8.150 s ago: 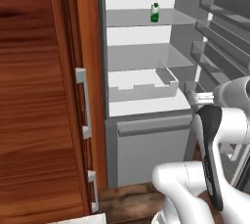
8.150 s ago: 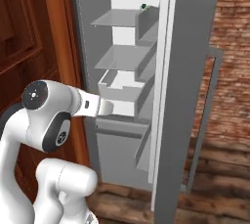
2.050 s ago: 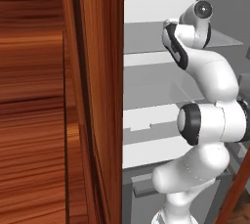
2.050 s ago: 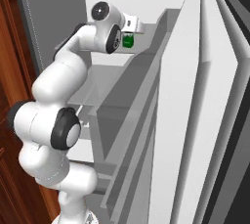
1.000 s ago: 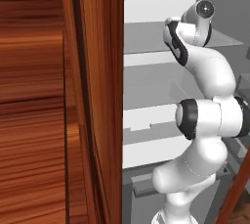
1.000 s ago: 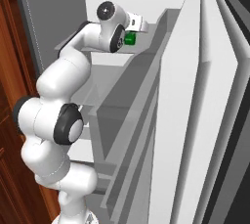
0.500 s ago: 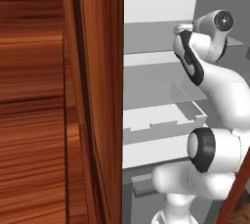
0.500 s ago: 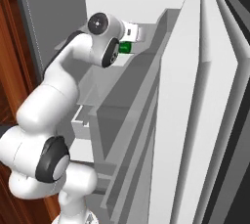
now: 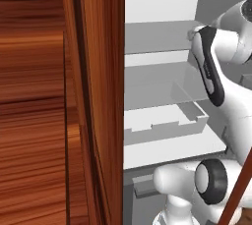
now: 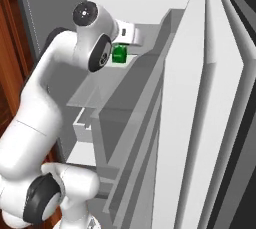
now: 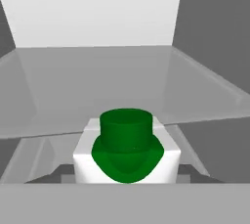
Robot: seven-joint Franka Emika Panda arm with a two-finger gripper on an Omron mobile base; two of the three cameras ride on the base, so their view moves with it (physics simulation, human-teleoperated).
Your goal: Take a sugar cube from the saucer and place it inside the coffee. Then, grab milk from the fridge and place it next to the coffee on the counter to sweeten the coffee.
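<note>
The fingers were hidden, so their state could not be told. The milk (image 11: 127, 157) was seen close up, above a fridge (image 10: 200, 123) shelf.

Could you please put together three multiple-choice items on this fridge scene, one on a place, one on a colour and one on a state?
1. Where is the milk?
A. Up by the fridge's top shelf, at the end effector
B. In the bottom drawer
C. On the floor

2. What colour is the milk's cap?
A. Red
B. Green
C. Blue

3. How does the fridge stand?
A. Door shut
B. Door open, shelves in sight
C. Lying on its side

Answers:
1 A: the right base view shows the carton high in the fridge, right at the end effector.
2 B: the hand view shows a dark green cap on the white carton.
3 B: both base views look straight in at the pale shelves and the drawer.
</note>
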